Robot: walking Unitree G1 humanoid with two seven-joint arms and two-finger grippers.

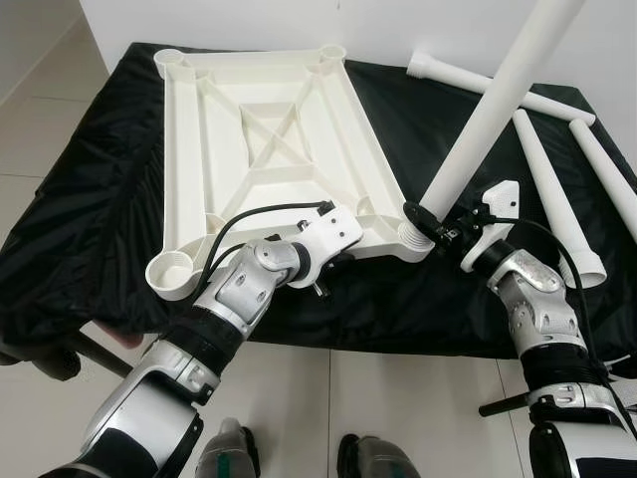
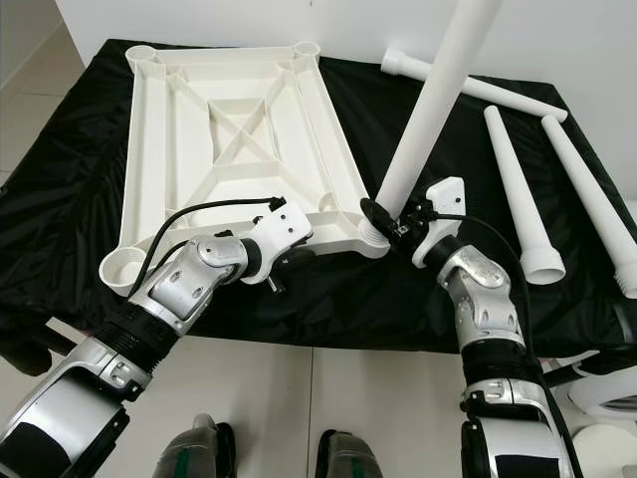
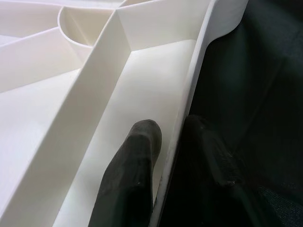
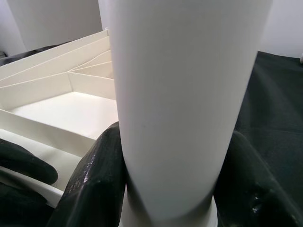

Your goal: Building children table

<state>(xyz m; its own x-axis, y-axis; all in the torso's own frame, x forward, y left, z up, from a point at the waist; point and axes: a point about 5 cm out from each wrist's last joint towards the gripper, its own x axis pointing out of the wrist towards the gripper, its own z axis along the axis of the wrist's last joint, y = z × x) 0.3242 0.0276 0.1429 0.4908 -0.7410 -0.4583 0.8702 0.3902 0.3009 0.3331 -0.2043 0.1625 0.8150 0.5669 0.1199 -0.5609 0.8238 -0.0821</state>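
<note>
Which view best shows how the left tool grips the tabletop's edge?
The left wrist view: the left tool has one finger inside and one outside the tabletop rim. In the eye views its own white housing hides the fingers.

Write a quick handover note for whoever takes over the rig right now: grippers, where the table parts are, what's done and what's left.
Left gripper: clamped on the near rim of the upside-down tabletop, one finger either side, steadying it.
Right gripper: shut on a white leg near its base, leg tilted, base at the near right corner socket.
Three loose legs lie on the black cloth at right.
Done: first leg at its socket; whether seated, cannot tell.
Left: the other three sockets.
</note>
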